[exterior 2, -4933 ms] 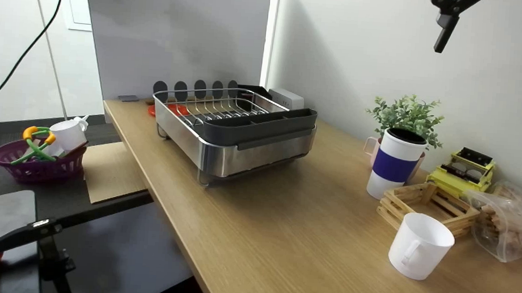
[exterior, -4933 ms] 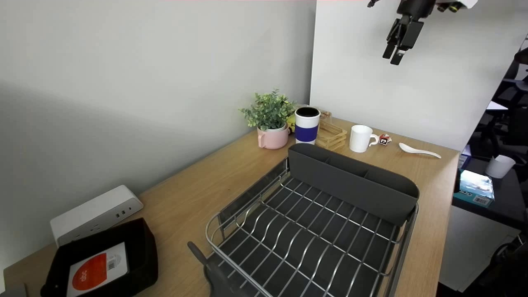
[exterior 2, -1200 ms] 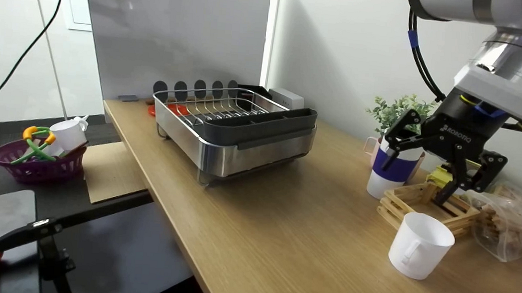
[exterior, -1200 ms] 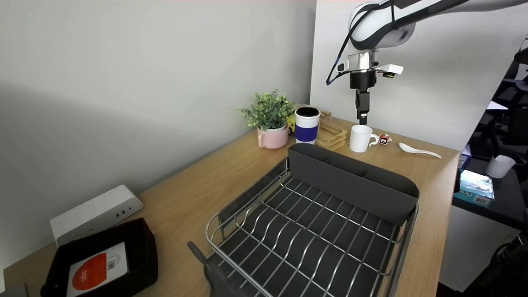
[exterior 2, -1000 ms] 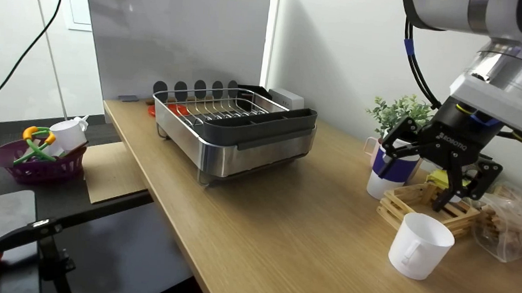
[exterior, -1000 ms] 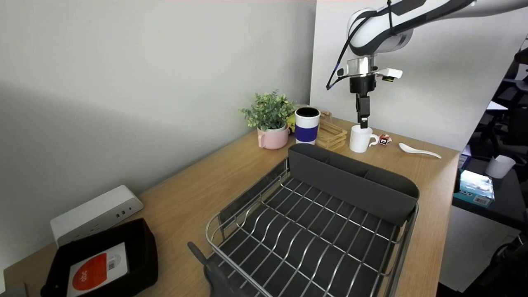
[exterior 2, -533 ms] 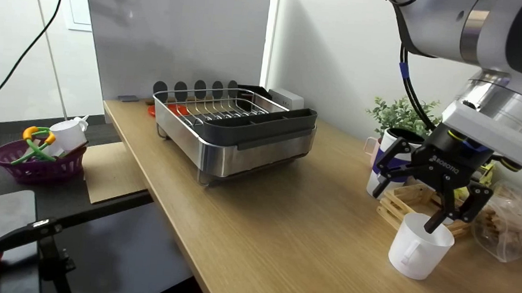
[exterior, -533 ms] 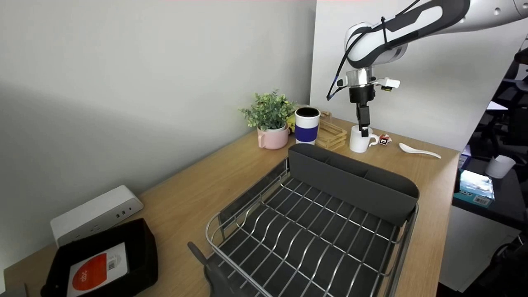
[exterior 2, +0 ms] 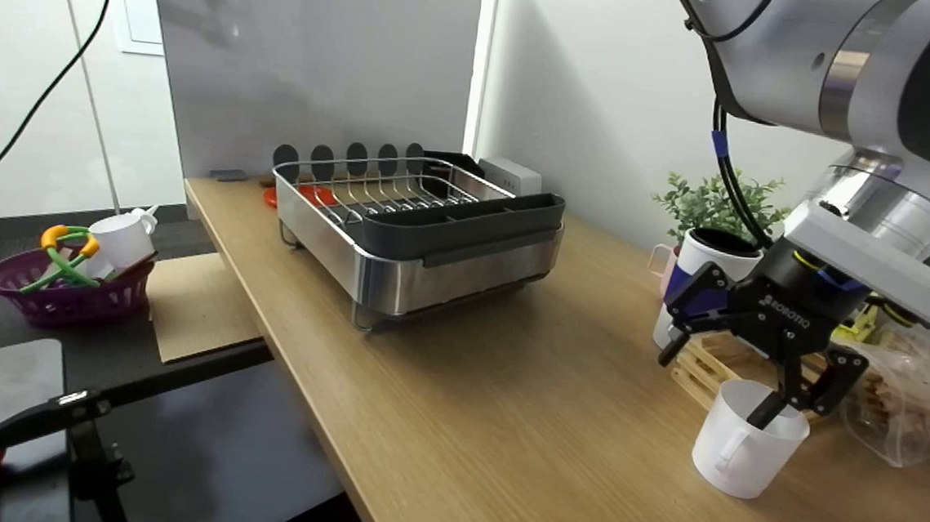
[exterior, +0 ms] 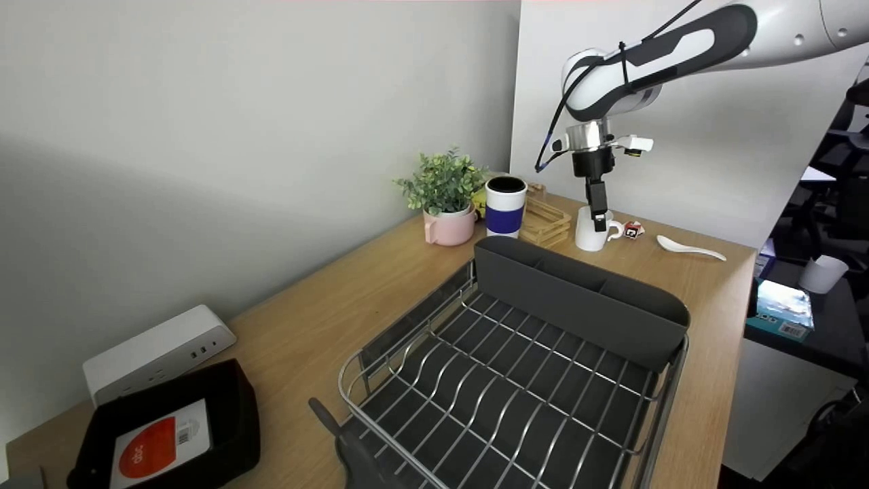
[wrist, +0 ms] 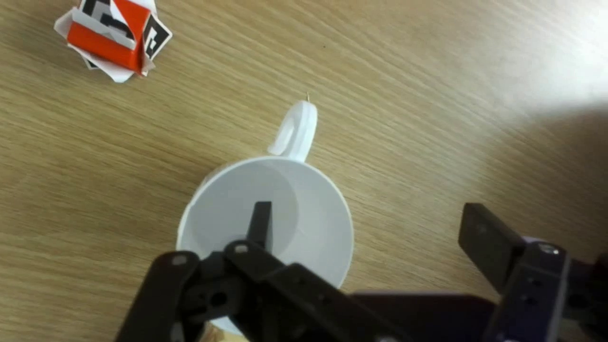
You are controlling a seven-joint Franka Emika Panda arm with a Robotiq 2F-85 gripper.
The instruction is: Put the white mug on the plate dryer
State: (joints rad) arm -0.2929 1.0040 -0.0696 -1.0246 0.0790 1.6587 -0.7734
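The white mug (exterior: 588,236) stands upright on the table in both exterior views (exterior 2: 746,457), its handle on the side near the red packet. In the wrist view I look down into the mug (wrist: 323,223). My gripper (wrist: 368,211) is open. In an exterior view the gripper (exterior 2: 712,390) has one fingertip dipping into the mug's mouth. The other fingertip is outside, on the side toward the dryer. In an exterior view the gripper (exterior: 599,224) overlaps the mug. The plate dryer (exterior: 577,305), with wire grid and grey end tray, also shows in an exterior view (exterior 2: 327,247).
A tumbler with a blue band (exterior 2: 710,270), a wooden crate (exterior 2: 695,367) and a plastic bag (exterior 2: 905,406) stand near the mug. A pink plant pot (exterior: 449,227), a red packet (exterior: 633,229) and a white spoon (exterior: 689,248) are around. A black tray (exterior: 234,414) lies beyond the dryer.
The gripper came in from above and moved down to the mug. In the last half second it moved lower and slightly toward the dryer, one finger dipping further into the mug. It stays open.
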